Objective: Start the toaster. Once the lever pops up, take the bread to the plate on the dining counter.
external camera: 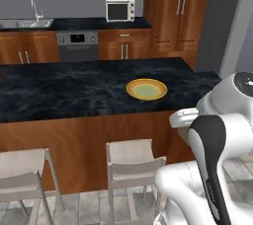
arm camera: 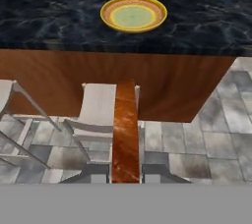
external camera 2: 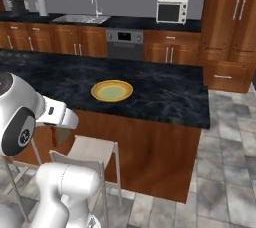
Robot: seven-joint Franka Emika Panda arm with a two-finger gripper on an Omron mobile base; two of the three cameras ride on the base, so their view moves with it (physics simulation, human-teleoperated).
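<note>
**Bread pinched in gripper, plate bare on dining counter**

Hand view: gripper [arm camera: 126,173] tips pressed onto the bread [arm camera: 125,129], seen edge-on as a tall brown crust strip rising btwn the two dark fingertips [arm camera: 96,173]. Slice stands upright in that view, held in the air over the grey tiled floor [arm camera: 216,139], on the near side of the counter.

The plate [external camera: 147,89], yellow w/ pale green centre, sits flat on the dining counter [external camera: 59,91], right of centre on the black marble top, closer to the near edge than the far one. Nothing on it. Bread & plate well apart: the slice is near side of the counter's wood base [arm camera: 167,85], plate up on top beyond.

Two pale stools [external camera: 133,162] stand against the near face of the counter, one directly under the held slice in hand view.

Far wall: white toaster oven [external camera: 119,9] on the back counter, built-in oven [external camera: 77,45] below to its left, sink w/ tap [external camera: 27,21] further left. Wood cabinets [external camera: 180,12] at right.

Robot arm [external camera: 212,160] folded low at near right in left base view.
</note>
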